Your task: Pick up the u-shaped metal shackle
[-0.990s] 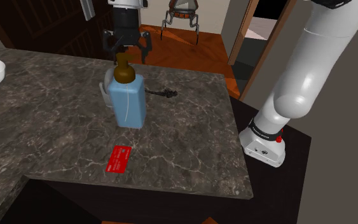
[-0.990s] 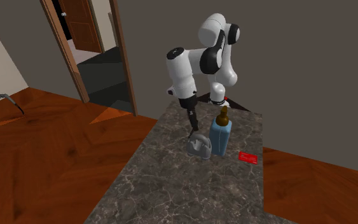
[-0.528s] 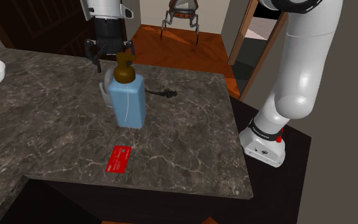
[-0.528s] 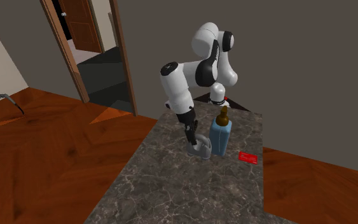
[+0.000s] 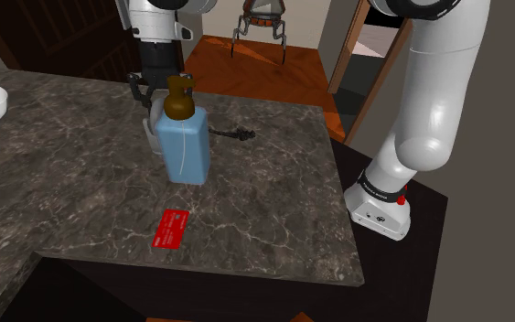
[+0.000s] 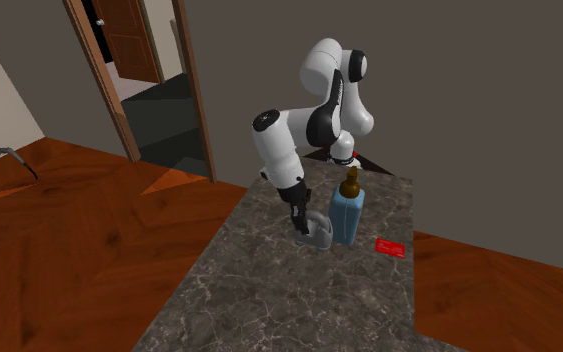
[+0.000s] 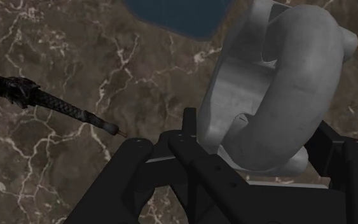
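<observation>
The grey shackle [image 7: 279, 95] sits on the dark stone counter [image 5: 81, 174]. It is just beside the blue soap bottle [image 5: 184, 146], on the side away from the red card [image 5: 171, 228]. In the shoulder view I see just a pale bit of it peeking out from behind the bottle.

My gripper [image 7: 263, 133] hangs right over the shackle and points straight down. I think coming from the top is the way in, because the tall bottle with its brown pump blocks one side.

In the wrist view the two black fingers stand apart. The fat curved part of the shackle is between them. The fingers are very near its sides, but I cannot see them squeeze it. The shackle rests on the counter, so I do not count it as held.

I think this is the step just before the grab. The fingers sit across the thick bend, which looks like a good place to pinch. The shackle is round and smooth, so it could slip or roll if I close off the middle.

A thin black stick [image 7: 50, 105] lies on the counter near the gripper, clear of the fingers.
</observation>
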You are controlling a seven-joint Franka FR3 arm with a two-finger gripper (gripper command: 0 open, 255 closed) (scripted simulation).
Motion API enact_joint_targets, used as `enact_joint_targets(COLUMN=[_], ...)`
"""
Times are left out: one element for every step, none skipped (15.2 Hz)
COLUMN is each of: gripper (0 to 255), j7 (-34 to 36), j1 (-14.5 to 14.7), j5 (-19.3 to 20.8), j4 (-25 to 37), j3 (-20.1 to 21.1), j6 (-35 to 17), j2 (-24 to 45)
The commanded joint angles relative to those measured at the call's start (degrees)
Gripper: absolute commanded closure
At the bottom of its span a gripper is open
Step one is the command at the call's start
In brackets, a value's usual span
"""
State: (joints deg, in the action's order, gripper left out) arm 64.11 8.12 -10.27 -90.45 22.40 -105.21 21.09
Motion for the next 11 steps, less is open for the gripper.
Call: enact_joint_targets(gripper=[255, 255, 255, 255, 255, 255, 255, 255, 255, 255, 255], j7=[0.0, 0.0, -0.1, -0.1, -0.1, 0.0, 0.0, 0.0, 0.1, 0.3, 0.4], j1=[0.0, 0.0, 0.0, 0.0, 0.0, 0.0, 0.0, 0.0, 0.0, 0.0, 0.0], j5=[0.0, 0.0, 0.0, 0.0, 0.0, 0.0, 0.0, 0.0, 0.0, 0.0, 0.0], j4=[-0.1, -0.2, -0.2, -0.2, -0.1, -0.2, -0.2, 0.0, 0.5, 1.1, 1.7], j3=[0.0, 0.0, 0.0, 0.0, 0.0, 0.0, 0.0, 0.0, 0.0, 0.1, 0.1], j6=[-0.1, -0.1, -0.1, -0.1, -0.1, -0.1, -0.1, 0.0, 0.7, 1.4, 2.1], j2=[0.1, 0.0, 0.0, 0.0, 0.0, 0.0, 0.0, 0.1, -0.1, -0.2, -0.4])
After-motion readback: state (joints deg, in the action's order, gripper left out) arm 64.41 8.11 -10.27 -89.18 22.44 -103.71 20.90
